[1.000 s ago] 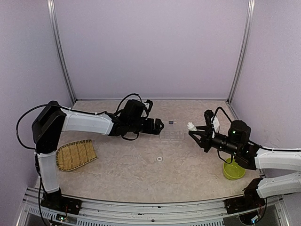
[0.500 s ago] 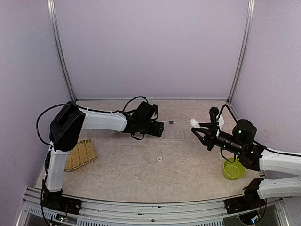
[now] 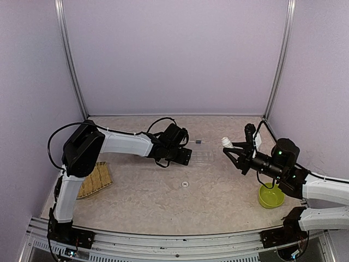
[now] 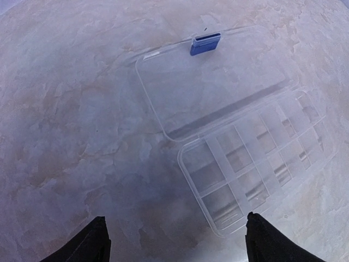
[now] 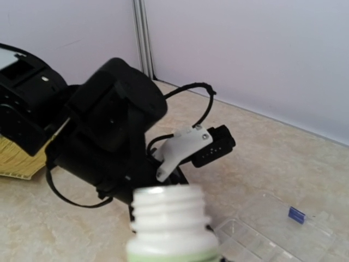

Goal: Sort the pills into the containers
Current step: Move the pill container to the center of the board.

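Note:
The container (image 3: 202, 157) is a flat clear box lying open on the table. Its divided compartments (image 4: 256, 158) lie beside the flipped-back lid with a blue latch (image 4: 205, 43). No pills show in any view. My left gripper (image 3: 186, 155) hovers at the box's left end, open with nothing between its black fingertips (image 4: 95, 243). My right gripper (image 3: 232, 150) hangs right of the box, shut on a white bottle (image 3: 224, 143) with a green label. The bottle's uncapped threaded neck (image 5: 170, 210) tilts toward the box (image 5: 262, 240).
A lime-green bowl (image 3: 271, 196) stands near the right arm's base. A woven bamboo tray (image 3: 97, 177) lies at the left, partly behind the left arm. A small white cap (image 3: 185, 184) rests on the table in front of the box.
My left arm has moved down, bringing its gripper to the box's left end, with the jaws a little narrower. The right gripper and bottle have shifted slightly right.

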### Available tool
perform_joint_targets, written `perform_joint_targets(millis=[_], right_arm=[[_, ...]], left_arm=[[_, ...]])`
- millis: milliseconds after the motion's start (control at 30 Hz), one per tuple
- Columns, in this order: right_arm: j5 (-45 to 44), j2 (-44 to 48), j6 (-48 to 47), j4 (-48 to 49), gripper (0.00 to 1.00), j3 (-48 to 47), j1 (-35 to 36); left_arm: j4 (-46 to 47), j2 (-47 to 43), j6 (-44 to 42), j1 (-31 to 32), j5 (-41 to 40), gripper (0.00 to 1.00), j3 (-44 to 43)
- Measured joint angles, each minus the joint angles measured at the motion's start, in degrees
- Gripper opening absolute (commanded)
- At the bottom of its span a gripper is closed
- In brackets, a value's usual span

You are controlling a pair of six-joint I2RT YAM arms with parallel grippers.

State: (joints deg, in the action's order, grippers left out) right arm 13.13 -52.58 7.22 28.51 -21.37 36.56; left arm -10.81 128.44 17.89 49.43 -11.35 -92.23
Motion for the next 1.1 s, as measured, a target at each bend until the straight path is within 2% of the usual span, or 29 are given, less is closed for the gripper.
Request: perform_joint_targets(millis=[233, 567, 667, 1100], right_arm=[[0.31, 0.26, 0.13, -0.52, 0.04, -0.02, 0.0], [0.81, 0.26, 0.13, -1.33, 0.04, -0.24, 0.0], [0.98, 0.26, 0.13, -1.44, 0.04, -0.46, 0.0], [2.43, 0.26, 0.9, -1.62, 0.05, -1.16, 0.0]], left_arm=[[-1.53, 1.99, -0.2, -0.22, -1.07, 0.81, -1.86], [-2.99, 2.99, -0.37, -0.33, -1.01, 0.64, -3.5], [-2.32, 2.27, -0.2, -0.33, -0.68, 0.6, -2.05], [-3.85, -5.03, 0.35, 0.44, -0.07, 0.56, 7.82]])
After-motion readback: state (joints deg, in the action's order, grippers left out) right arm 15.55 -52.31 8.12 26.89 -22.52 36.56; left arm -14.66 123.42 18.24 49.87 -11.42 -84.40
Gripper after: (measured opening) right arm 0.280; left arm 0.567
